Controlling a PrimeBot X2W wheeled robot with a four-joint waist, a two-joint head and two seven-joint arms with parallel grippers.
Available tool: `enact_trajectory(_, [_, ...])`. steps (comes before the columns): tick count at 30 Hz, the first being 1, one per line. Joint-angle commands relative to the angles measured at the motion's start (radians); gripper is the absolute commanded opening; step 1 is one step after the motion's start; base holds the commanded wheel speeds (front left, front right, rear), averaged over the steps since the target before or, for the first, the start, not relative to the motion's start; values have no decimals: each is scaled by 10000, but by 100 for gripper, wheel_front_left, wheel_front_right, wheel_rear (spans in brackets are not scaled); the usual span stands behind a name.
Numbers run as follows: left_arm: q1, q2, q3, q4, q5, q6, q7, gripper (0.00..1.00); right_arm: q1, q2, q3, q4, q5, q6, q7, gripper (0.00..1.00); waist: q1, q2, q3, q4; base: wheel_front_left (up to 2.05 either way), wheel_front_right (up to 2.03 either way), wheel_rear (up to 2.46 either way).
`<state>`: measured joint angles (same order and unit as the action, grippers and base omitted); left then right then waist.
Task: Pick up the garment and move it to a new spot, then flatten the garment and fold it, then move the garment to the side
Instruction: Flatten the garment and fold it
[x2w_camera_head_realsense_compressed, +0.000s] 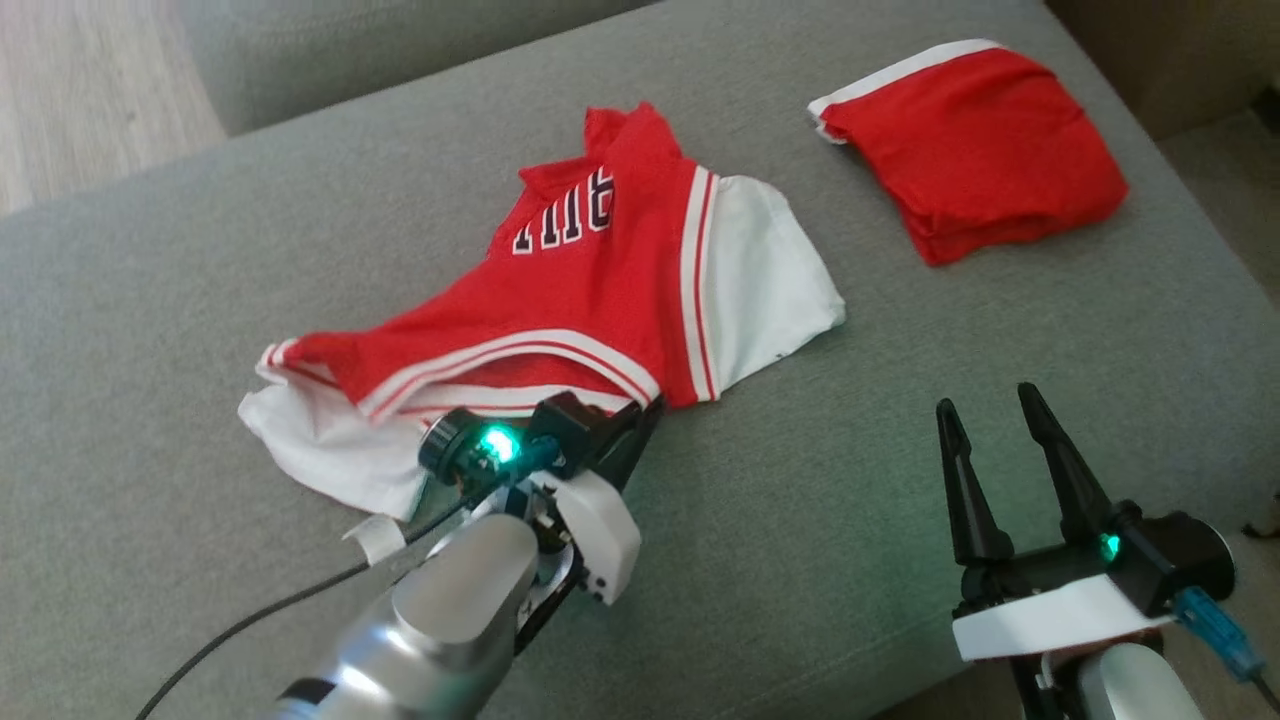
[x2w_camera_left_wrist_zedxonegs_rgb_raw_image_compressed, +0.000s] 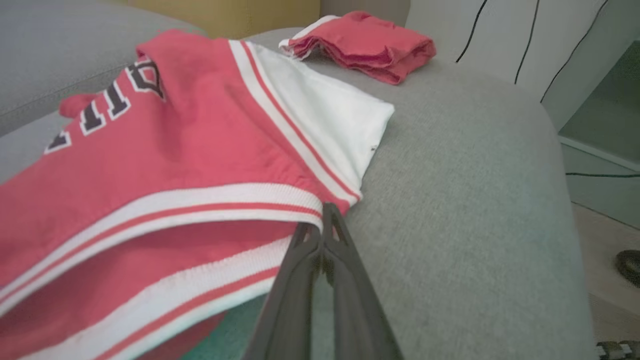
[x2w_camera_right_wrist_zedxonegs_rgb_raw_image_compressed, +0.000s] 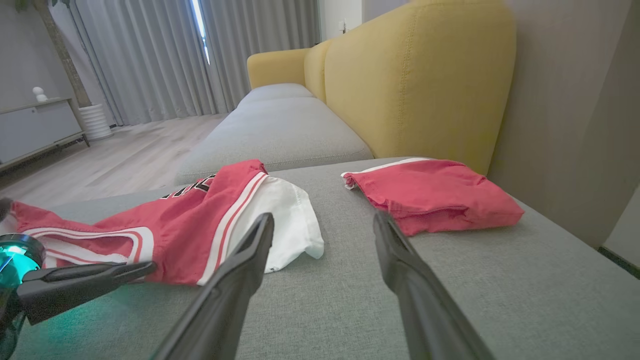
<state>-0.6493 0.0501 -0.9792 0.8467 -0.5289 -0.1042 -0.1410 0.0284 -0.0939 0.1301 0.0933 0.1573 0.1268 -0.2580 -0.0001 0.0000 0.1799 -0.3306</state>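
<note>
The garment (x2w_camera_head_realsense_compressed: 590, 290), a red jersey with white sleeves, striped trim and dark lettering, lies crumpled on the grey sofa cushion (x2w_camera_head_realsense_compressed: 820, 480). My left gripper (x2w_camera_head_realsense_compressed: 648, 410) is shut with its tips pinched on the striped hem at the garment's near right corner; in the left wrist view the closed fingers (x2w_camera_left_wrist_zedxonegs_rgb_raw_image_compressed: 327, 235) meet the white rib of the garment (x2w_camera_left_wrist_zedxonegs_rgb_raw_image_compressed: 165, 150). My right gripper (x2w_camera_head_realsense_compressed: 990, 420) stands open above bare cushion to the right of the garment, holding nothing. The right wrist view shows its spread gripper (x2w_camera_right_wrist_zedxonegs_rgb_raw_image_compressed: 324, 220) in front of the garment (x2w_camera_right_wrist_zedxonegs_rgb_raw_image_compressed: 190, 230) and the left gripper (x2w_camera_right_wrist_zedxonegs_rgb_raw_image_compressed: 100, 280) low on the left.
A folded red piece of clothing (x2w_camera_head_realsense_compressed: 975, 150) lies at the cushion's far right corner (x2w_camera_right_wrist_zedxonegs_rgb_raw_image_compressed: 435, 195). A yellow sofa back (x2w_camera_right_wrist_zedxonegs_rgb_raw_image_compressed: 420, 75) rises behind it. Wood floor (x2w_camera_head_realsense_compressed: 90, 90) lies beyond the cushion's left edge. A black cable (x2w_camera_head_realsense_compressed: 250, 620) trails from my left arm.
</note>
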Motion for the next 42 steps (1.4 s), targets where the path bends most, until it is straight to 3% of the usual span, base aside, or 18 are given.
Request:
enact_trajectory(1, [-618, 1, 69, -406, -300, -64, -153, 0, -247, -55, 210, -246, 40, 39, -38, 100, 1, 0, -232, -127, 0, 0, 0])
enact_trajectory(9, [-2171, 1, -337, -1566, -1387, -215, -331, 0, 3, 4, 225, -197, -19, 39, -38, 100, 1, 0, -932, -317, 0, 0, 0])
enact_trajectory(14, [-4409, 67, 80, -1614, -1680, -253, -526, 0, 270, 55, 272, -146, -76, 39, -38, 100, 1, 0, -1457, -392, 0, 0, 0])
enact_trajectory(19, [-6430, 621, 929, -1513, -2205, -261, -854, 0, 556, 46, 161, -177, -100, 39, -38, 100, 1, 0, -1772, -243, 0, 0, 0])
enact_trajectory(23, [-6879, 1314, 1293, -1598, -2775, -262, -989, 0, 677, 15, -45, -288, -119, 39, -38, 100, 1, 0, -1900, 98, 0, 0, 0])
enact_trajectory(29, [-4518, 2632, 1466, -2435, -3851, -220, -1065, 0, 950, 21, -412, -456, -187, 39, -38, 100, 1, 0, -1972, 1008, 0, 0, 0])
enact_trajectory(34, [-646, 3634, 2228, -3514, -5073, 674, -1169, 0, 1139, 61, -628, -558, -245, 39, -38, 100, 1, 0, -1914, 1707, 0, 0, 0])
enact_trajectory(38, [2438, 3831, 3245, -4632, -5584, 1337, -1200, 0, 1181, 84, -652, -594, -259, 39, -38, 100, 1, 0, -1775, 2152, 0, 0, 0])
enact_trajectory(42, [4722, 3542, 4114, -5550, -5376, 1590, -1204, 0, 1210, 75, -703, -578, -270, 39, -38, 100, 1, 0, -1699, 2554, 0, 0, 0])
